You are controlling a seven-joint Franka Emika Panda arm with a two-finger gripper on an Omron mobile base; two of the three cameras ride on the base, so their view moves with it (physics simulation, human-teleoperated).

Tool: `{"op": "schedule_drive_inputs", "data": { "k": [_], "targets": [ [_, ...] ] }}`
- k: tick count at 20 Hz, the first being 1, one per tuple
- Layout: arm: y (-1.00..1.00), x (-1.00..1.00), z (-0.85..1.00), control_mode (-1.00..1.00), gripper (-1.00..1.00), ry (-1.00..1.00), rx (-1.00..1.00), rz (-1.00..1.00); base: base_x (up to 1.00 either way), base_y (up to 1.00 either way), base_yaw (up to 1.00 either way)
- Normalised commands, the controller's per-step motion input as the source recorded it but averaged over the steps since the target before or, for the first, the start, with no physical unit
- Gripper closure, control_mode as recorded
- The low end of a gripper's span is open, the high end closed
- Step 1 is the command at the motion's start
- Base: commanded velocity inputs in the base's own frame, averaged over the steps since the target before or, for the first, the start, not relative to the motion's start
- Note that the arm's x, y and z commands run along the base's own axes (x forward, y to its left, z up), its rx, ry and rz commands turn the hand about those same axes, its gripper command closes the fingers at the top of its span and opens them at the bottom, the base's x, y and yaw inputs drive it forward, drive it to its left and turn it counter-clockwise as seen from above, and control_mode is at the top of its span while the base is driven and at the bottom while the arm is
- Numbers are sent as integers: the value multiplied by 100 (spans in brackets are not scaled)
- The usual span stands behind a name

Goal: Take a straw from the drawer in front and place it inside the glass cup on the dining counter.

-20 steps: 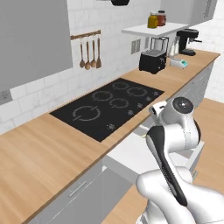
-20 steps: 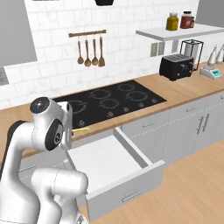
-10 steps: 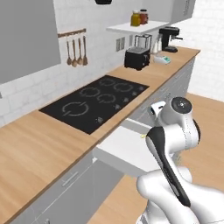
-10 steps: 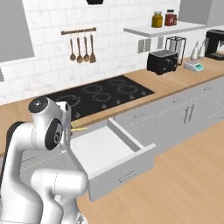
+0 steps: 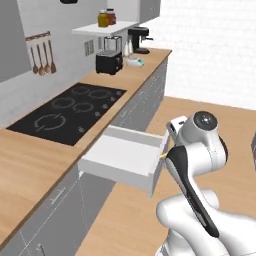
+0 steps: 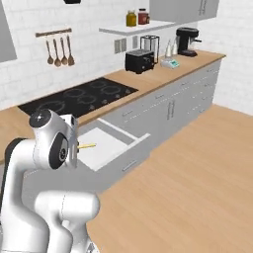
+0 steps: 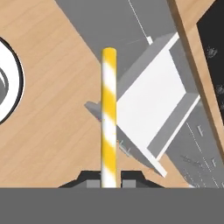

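Observation:
In the hand view my gripper [image 7: 109,177] is shut on the straw [image 7: 109,113], a thin stick striped yellow and white that points straight away from the hand. Under it lies the open drawer [image 7: 153,100], white inside with a grey front. The right base view has the straw's tip [image 6: 88,146] sticking out past my wrist, over the drawer [image 6: 106,148]. In the left base view a bit of the straw [image 5: 162,155] pokes out beside the drawer's [image 5: 125,155] front corner. The glass cup and the dining counter are out of view.
A black cooktop [image 6: 79,96] is set in the wooden worktop behind the drawer. Farther along stand a toaster [image 6: 138,60] and a coffee machine [image 6: 187,39]. Grey cabinet fronts run below. Open wooden floor [image 6: 197,183] spreads to the right.
The whole picture has shifted in both base views, so the base has moved and turned away from the worktop. The straw stays in the shut gripper.

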Motion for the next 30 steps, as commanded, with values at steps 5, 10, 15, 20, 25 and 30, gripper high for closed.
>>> {"op": "schedule_drive_inputs", "data": {
  "k": [5,10,15,20,25,30],
  "targets": [
    [0,0,0,100,100,0,0,0,-34,-1,-67],
    [0,0,0,100,100,0,0,0,-26,-12,-59],
    [0,0,0,100,100,0,0,0,-63,-30,-49],
    [0,0,0,100,100,0,0,0,-94,-35,-38],
    [0,0,0,100,100,0,0,0,-100,-33,-32],
    [0,0,0,100,100,0,0,0,-100,-27,-31]
  ]
}}
